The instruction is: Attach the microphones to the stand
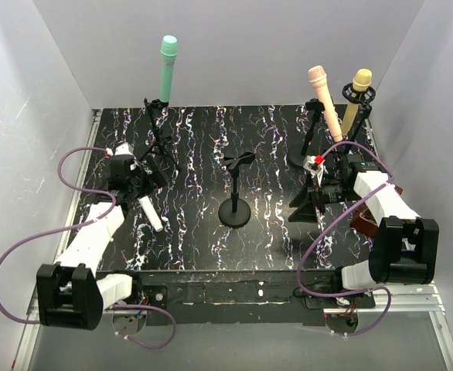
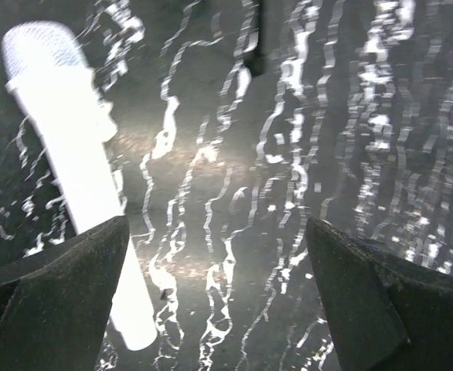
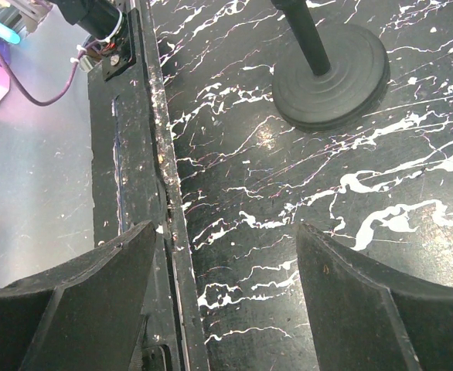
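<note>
White slim plastic microphone [image 1: 151, 214] lies flat on the black marbled table [image 1: 273, 154] at the left, just beside the left gripper [image 2: 217, 232], whose jaws gape wide and empty. 3 others, teal-green microphone [image 1: 167, 69], peach-pink microphone [image 1: 325, 100] and yellow-tan microphone [image 1: 357, 97], sit in far black stands [image 1: 158, 131]. The right gripper [image 3: 226, 232], open, holds nothing near 1 bare round-based stand [image 1: 235, 189].

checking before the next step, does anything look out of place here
The white microphone lies flat on the table by the open left fingers, while the teal microphone, pink microphone and yellow microphone sit in holders. The centre stand is empty.
</note>
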{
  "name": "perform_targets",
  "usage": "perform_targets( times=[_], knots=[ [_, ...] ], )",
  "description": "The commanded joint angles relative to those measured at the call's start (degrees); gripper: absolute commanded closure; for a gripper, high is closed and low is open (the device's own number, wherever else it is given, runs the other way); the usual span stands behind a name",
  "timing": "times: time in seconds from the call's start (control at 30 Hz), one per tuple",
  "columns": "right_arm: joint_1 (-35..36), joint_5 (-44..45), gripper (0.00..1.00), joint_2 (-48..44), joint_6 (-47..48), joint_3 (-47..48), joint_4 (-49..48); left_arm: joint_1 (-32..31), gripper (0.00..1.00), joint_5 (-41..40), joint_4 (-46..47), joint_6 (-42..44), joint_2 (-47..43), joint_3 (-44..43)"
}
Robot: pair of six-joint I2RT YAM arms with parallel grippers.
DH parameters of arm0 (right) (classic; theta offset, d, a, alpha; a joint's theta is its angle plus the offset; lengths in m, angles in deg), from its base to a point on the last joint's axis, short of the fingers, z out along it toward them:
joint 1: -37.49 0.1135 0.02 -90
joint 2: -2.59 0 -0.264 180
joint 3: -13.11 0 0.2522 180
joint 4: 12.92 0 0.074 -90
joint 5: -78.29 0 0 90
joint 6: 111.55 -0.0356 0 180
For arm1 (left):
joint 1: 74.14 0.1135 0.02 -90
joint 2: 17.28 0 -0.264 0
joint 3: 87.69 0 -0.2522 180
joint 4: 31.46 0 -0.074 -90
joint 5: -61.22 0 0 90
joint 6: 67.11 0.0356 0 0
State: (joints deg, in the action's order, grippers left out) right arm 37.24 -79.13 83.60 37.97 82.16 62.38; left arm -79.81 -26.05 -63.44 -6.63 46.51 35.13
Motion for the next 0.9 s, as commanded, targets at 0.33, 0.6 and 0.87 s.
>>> perform_targets(
  times=[0.33,0.6,0.87],
  knots=[
    [0.08,-0.26,0.20,0.29,1.12,1.05,0.86,3.73,0.29,-13.80,-4.20,-2.04,18.11,-2.63],
    [0.16,-0.08,0.20,0.11,1.03,0.96,0.86,4.70,0.51,-11.69,-3.40,-1.33,24.09,-4.92],
    [0.16,-0.08,0.20,-0.07,1.38,1.14,1.21,5.58,0.75,-9.58,-3.75,-0.10,26.13,-5.80]
  ],
)
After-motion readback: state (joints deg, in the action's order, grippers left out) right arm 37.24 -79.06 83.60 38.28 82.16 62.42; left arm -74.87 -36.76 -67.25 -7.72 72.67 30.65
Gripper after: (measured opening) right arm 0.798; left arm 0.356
